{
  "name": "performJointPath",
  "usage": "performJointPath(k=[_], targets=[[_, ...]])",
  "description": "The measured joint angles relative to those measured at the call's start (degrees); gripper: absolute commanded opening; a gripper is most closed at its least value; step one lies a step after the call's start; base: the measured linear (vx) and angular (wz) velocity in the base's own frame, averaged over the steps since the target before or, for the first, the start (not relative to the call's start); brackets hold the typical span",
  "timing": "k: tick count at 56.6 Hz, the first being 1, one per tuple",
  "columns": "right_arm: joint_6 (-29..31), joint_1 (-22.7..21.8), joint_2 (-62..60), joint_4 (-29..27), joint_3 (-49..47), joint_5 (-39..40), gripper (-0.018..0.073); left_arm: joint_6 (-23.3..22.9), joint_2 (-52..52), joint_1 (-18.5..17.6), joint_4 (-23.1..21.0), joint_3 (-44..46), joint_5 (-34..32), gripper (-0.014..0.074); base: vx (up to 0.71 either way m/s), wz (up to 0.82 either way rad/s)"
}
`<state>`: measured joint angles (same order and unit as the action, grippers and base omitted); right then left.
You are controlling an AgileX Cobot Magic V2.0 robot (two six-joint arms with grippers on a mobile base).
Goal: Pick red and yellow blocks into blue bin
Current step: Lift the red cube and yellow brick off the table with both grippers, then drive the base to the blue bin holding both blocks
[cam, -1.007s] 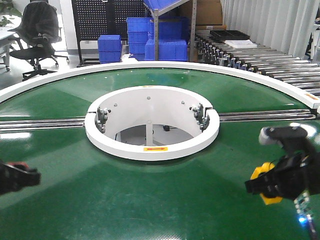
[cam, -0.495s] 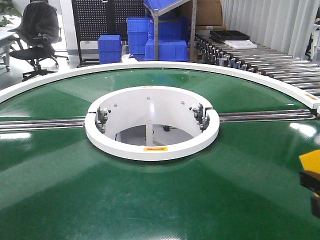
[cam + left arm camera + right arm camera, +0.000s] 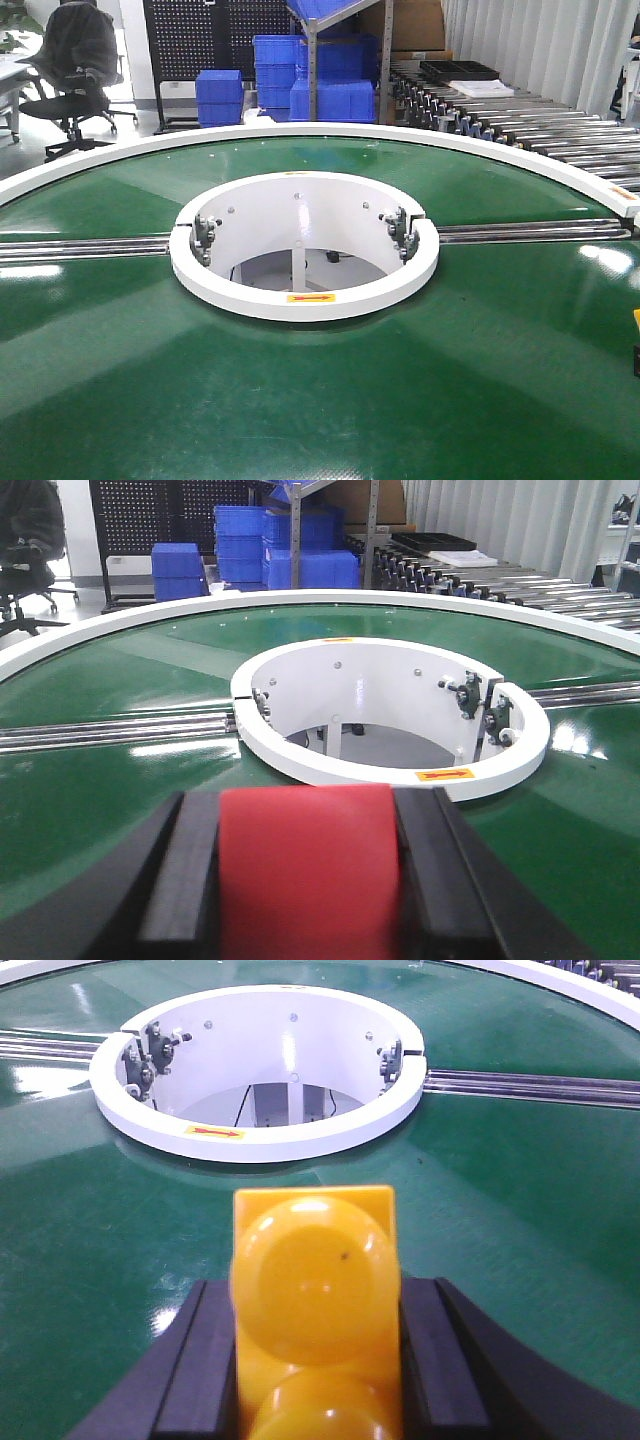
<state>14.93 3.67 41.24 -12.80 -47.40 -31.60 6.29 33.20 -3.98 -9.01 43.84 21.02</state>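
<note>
Left end effector: closed on the red block; black fingers pressed to both its sides; block held above the green worktop.
Right end effector: closed on the yellow studded brick; fingers flank it, round studs face my wrist camera; brick held over the worktop.
Beyond both: white centre ring with an open well; metal rails run out from it on either side.
Front view: only a yellow sliver at the right edge.
Background: stacked blue crates; roller conveyor; office chair.
</note>
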Motion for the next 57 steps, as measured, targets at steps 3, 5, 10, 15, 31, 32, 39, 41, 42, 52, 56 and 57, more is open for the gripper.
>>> performJointPath(k=[3,5,10,15,31,32,39,41,42,52,56,57], targets=[[0.00,0.00,-0.04,0.00,0.00,0.00,-0.0011,0.00,0.00,0.00,0.00,0.00,0.00,0.0001,0.00,0.00],[0.00,0.00,-0.04,-0.05,0.00,0.00,-0.0011,0.00,0.00,0.00,0.00,0.00,0.00,0.0001,0.00,0.00],[0.00,0.00,-0.04,-0.04,0.00,-0.05,-0.0011,0.00,0.00,0.00,0.00,0.00,0.00,0.0002,0.00,0.00],[0.00,0.00,-0.04,-0.04,0.00,-0.05,-0.0011,0.00,0.00,0.00,0.00,0.00,0.00,0.0002,0.00,0.00],[0.00,0.00,-0.04,-0.04,0.00,0.01,-0.0011,0.00,0.00,0.00,0.00,0.00,0.00,0.0002,0.00,0.02],[0.00,0.00,-0.04,-0.04,0.00,0.01,-0.0011,0.00,0.00,0.00,0.00,0.00,0.00,0.0002,-0.02,0.09],[0.00,0.00,-0.04,-0.04,0.00,0.01,-0.0011,0.00,0.00,0.00,0.00,0.00,0.00,0.0002,-0.04,0.16],[0.00,0.00,-0.11,-0.04,0.00,0.01,-0.0011,0.00,0.05,0.00,0.00,0.00,0.00,0.0002,-0.07,0.26],[0.00,0.00,-0.11,-0.04,0.00,0.01,-0.0011,0.00,0.05,0.00,0.00,0.00,0.00,0.0002,-0.08,0.29],[0.00,0.00,-0.11,-0.04,0.00,0.01,-0.0011,0.00,0.45,0.00,0.00,0.00,0.00,0.0002,-0.10,0.43],[0.00,0.00,-0.11,-0.04,0.00,0.01,-0.0011,0.00,0.51,0.00,0.00,0.00,0.00,0.0002,-0.13,0.58],[0.00,0.00,-0.11,-0.04,0.00,0.01,-0.0011,0.00,0.50,0.00,0.00,0.00,0.00,0.0002,-0.14,0.61]])
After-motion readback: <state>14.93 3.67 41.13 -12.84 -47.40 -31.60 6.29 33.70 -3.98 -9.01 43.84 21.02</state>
